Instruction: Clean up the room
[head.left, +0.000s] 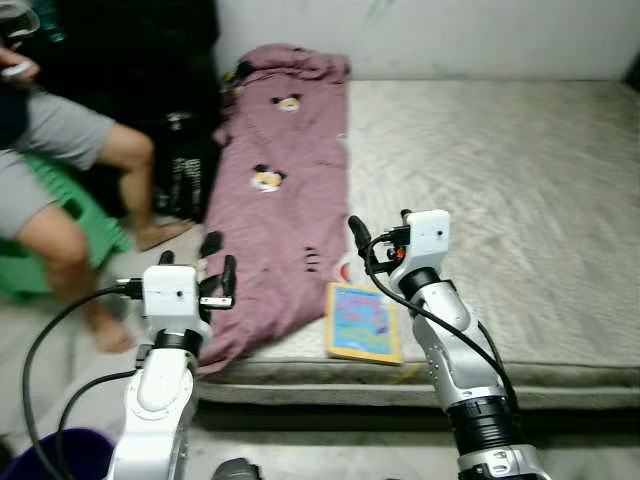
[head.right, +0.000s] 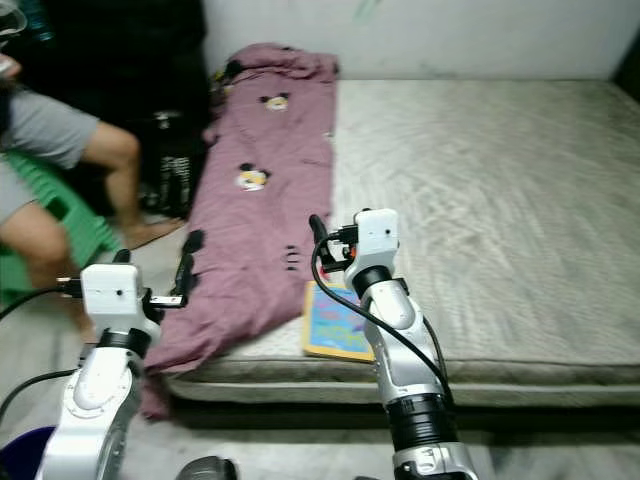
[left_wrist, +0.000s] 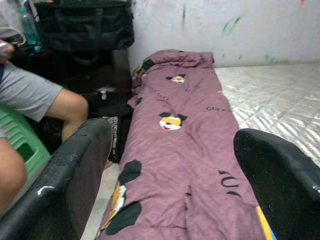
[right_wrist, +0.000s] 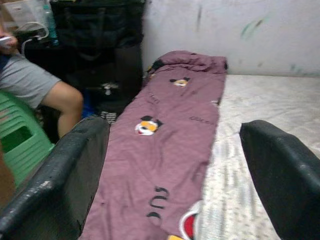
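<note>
Nearest, at the lower left of the head views, the left arm rises with its forearm upright and its wrist box level, so the left hand (head.left: 216, 272) points forward over the near left corner of the mattress (head.left: 520, 200). Its two black fingers (left_wrist: 60, 185) stand well apart with nothing between them, hovering above the hanging end of the blanket (head.left: 280, 200).

At lower centre the right arm leans up and inward from the bottom edge, elbow low and wrist raised. The right hand (head.left: 375, 240) is held above the near edge of the mattress, just beyond the book (head.left: 363, 322); its fingers (right_wrist: 55, 180) are also spread wide and empty.

The book, with a bright blue cover, lies flat at the front edge of the mattress, touching the right side of the blanket. A small red and white thing (right_wrist: 189, 224) peeks out beside the blanket's edge near it; what it is cannot be told.

The purple blanket with cartoon-mouse prints runs in a long strip along the left side of the mattress to the far wall, bunched at the far end.

At the left of the frame a person (head.left: 60, 160) in grey shorts sits on a green stool (head.left: 70, 215), bare feet on the floor. Behind, at upper left, stands dark luggage (head.left: 150, 60).
</note>
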